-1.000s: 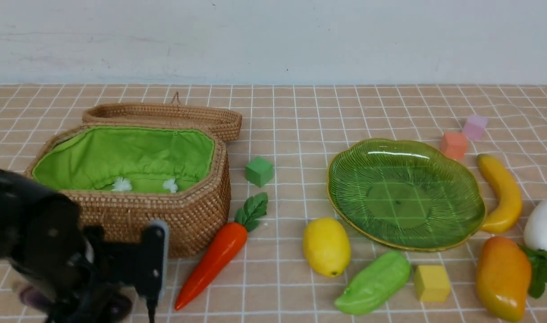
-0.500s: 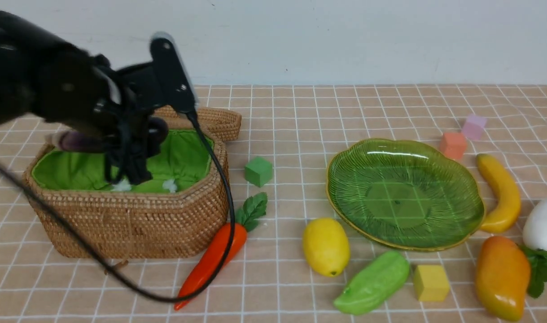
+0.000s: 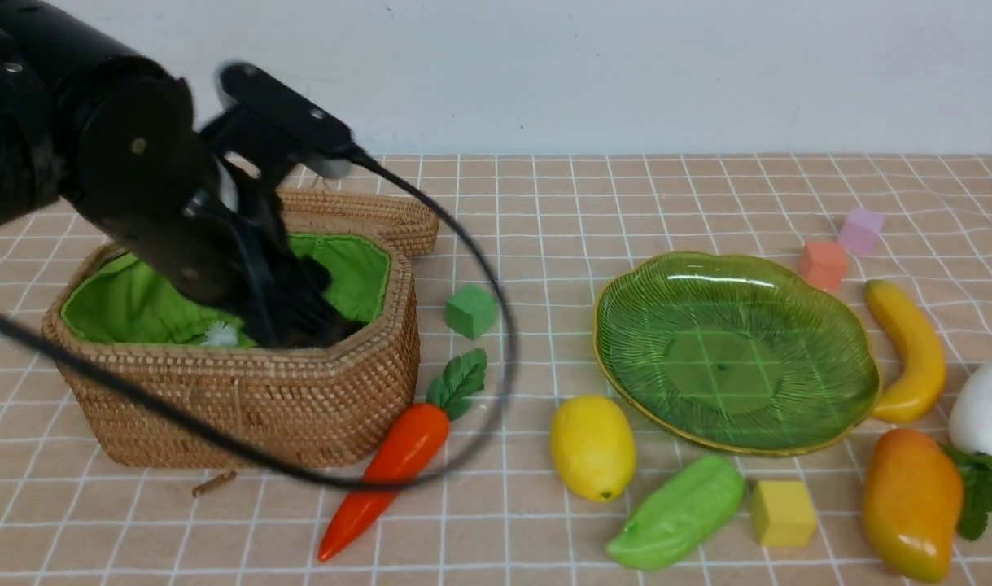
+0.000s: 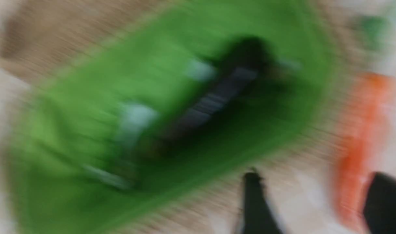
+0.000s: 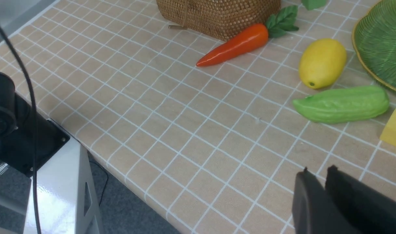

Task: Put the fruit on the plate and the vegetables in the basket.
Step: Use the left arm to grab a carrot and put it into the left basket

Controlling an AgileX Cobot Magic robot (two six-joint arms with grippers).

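My left gripper (image 3: 296, 313) reaches down into the wicker basket (image 3: 243, 407). In the blurred left wrist view its jaws (image 4: 313, 177) stand apart with nothing between them. A dark long shape, apparently the eggplant (image 4: 217, 97), lies on the green lining. The carrot (image 3: 390, 464) lies beside the basket. Lemon (image 3: 592, 446) and green gourd (image 3: 679, 511) lie in front of the empty green plate (image 3: 736, 350). Banana (image 3: 911, 350), white radish (image 3: 988, 407) and mango (image 3: 911, 503) are to its right. My right gripper (image 5: 318, 170) hangs shut over the table's front.
Foam cubes lie about: green (image 3: 470, 311), yellow (image 3: 782, 513), orange (image 3: 822, 264), pink (image 3: 861, 230). The basket's lid (image 3: 365, 213) lies open behind it. A black cable (image 3: 496, 325) loops from the left arm past the carrot. The table's front edge (image 5: 120, 169) runs near the robot base.
The left arm rose from the table's front left with the purple eggplant, swung over the basket and dipped into it. The eggplant has left its jaws. Other objects stayed put.
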